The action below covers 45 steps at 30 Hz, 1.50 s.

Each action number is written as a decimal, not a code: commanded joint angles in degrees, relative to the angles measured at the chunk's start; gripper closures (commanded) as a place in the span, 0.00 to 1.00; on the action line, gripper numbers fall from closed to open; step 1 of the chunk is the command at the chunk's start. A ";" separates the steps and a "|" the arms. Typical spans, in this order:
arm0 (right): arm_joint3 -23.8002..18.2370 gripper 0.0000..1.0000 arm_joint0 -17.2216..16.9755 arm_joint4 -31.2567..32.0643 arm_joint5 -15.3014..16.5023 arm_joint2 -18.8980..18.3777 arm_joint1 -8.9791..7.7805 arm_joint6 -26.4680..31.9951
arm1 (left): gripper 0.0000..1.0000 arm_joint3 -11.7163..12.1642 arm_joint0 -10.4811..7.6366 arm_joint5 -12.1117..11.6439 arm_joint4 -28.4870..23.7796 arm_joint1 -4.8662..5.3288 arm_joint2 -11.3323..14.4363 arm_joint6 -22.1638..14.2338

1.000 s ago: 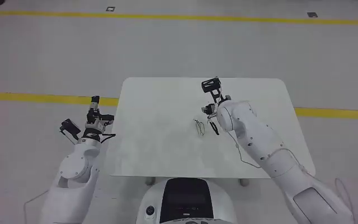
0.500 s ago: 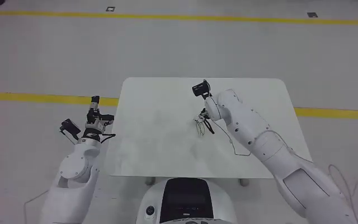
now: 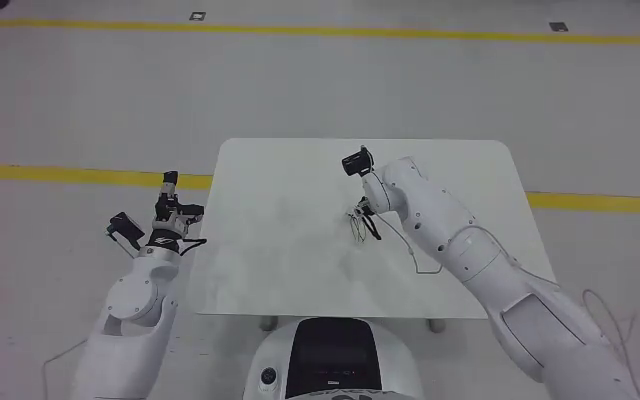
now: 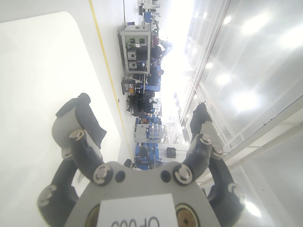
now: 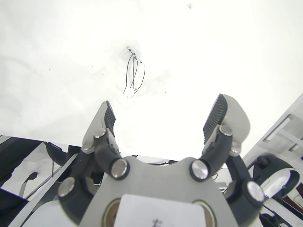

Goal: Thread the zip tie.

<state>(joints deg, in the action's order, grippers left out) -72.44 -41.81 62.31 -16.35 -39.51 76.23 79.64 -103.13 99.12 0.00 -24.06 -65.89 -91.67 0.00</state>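
A few thin black zip ties (image 3: pixel 357 229) lie curved and bunched near the middle of the white table (image 3: pixel 270 190). In the right wrist view the zip ties (image 5: pixel 133 76) rest on what looks like a faint clear wrapper, a short way beyond my right gripper (image 5: pixel 163 105). That gripper is open and holds nothing. From above, the right gripper (image 3: pixel 366 212) hangs just over the ties' far right side. My left gripper (image 3: pixel 180 198) sits off the table's left edge, and the left gripper (image 4: pixel 142 102) is open and empty.
A small dark speck (image 5: pixel 189 5) marks the table beyond the ties. The table's rounded corner (image 4: pixel 68 17) lies beside the left gripper. Yellow floor lines (image 3: pixel 80 176) run behind and beside the table.
My right arm has swung left and its wrist has turned, bringing the open gripper closer over the zip ties. The left arm has not moved.
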 commanded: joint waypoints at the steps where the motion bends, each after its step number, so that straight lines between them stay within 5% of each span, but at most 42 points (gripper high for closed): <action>1: 0.04 0.00 0.00 -0.01 0.00 0.00 0.01 0.00 | 0.00 0.00 0.00 0.00 0.00 0.00 0.00 0.00; 8: 3.22 0.00 -0.03 -2.23 0.17 -0.38 0.69 -0.60 | 0.00 0.00 0.00 0.00 0.00 0.00 0.00 0.00; 16: 14.18 0.00 3.85 -6.90 -0.59 3.83 4.80 -1.33 | 0.00 0.00 0.00 0.00 0.00 0.00 0.00 0.00; 28: 14.68 0.00 3.75 -6.58 -0.71 4.17 4.96 -1.86 | 0.00 0.00 0.00 0.00 0.00 0.00 0.00 0.00; 38: 20.03 0.00 4.34 -7.66 1.94 6.23 7.45 -2.80 | 0.00 0.00 0.00 0.00 0.00 0.00 0.00 0.00; 45: 20.03 0.00 4.34 -7.66 1.94 6.23 7.45 -2.80 | 0.00 0.00 0.00 0.00 0.00 0.00 0.00 0.00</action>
<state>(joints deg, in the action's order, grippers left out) -52.40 -37.48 54.65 -14.41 -33.27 83.69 76.83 -103.13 99.12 0.00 -24.06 -65.89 -91.67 0.00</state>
